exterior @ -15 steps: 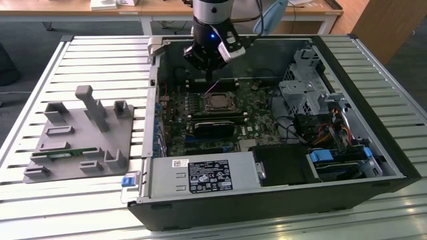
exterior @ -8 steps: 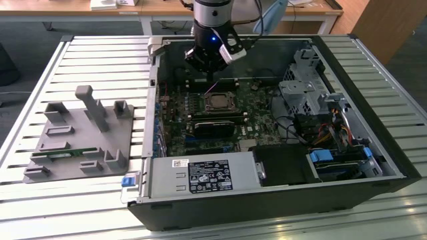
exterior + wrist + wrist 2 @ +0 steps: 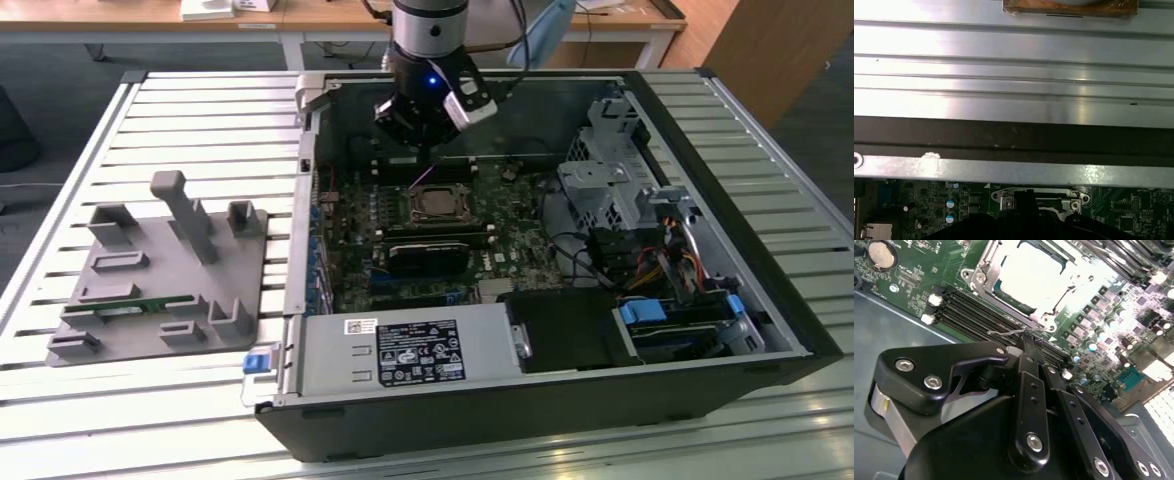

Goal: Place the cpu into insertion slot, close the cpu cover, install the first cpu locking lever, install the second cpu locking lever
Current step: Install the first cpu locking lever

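Your gripper point(image 3: 1029, 340), jaws seemingly clenched, touches the wire locking lever point(image 3: 1004, 333) running alongside the cpu cover point(image 3: 985, 260); the cpu point(image 3: 438, 205) sits just below it, mid-frame, in the exterior view.

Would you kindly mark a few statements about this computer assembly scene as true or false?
1. The cpu lies on the green circuit board. True.
2. The end effector hangs over the grey tray. False: it hangs over the circuit board, near the cpu.
3. The cpu cover lies around the cpu. True.
4. The grey tray sits inside the computer case. False: it rests on the slatted table, at the exterior view's left of the case.
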You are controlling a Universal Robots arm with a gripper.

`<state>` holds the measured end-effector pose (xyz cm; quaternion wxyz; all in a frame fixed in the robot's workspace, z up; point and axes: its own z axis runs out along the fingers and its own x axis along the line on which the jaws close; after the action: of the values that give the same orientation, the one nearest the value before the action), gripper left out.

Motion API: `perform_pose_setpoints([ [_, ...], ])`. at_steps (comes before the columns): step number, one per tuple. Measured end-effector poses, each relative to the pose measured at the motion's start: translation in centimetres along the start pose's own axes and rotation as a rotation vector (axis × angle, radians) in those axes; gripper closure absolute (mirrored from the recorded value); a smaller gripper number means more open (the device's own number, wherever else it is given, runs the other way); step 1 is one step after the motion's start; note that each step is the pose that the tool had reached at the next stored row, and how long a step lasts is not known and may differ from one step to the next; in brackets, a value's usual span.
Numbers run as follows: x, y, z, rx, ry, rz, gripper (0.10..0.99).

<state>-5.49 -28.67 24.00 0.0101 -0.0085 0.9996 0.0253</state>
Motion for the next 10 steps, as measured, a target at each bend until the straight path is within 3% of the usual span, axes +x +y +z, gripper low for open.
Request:
perform_pose_setpoints([
  [10, -0.88, 0.47, 0.4, 0.002, 0.0001, 0.0, 0.98],
])
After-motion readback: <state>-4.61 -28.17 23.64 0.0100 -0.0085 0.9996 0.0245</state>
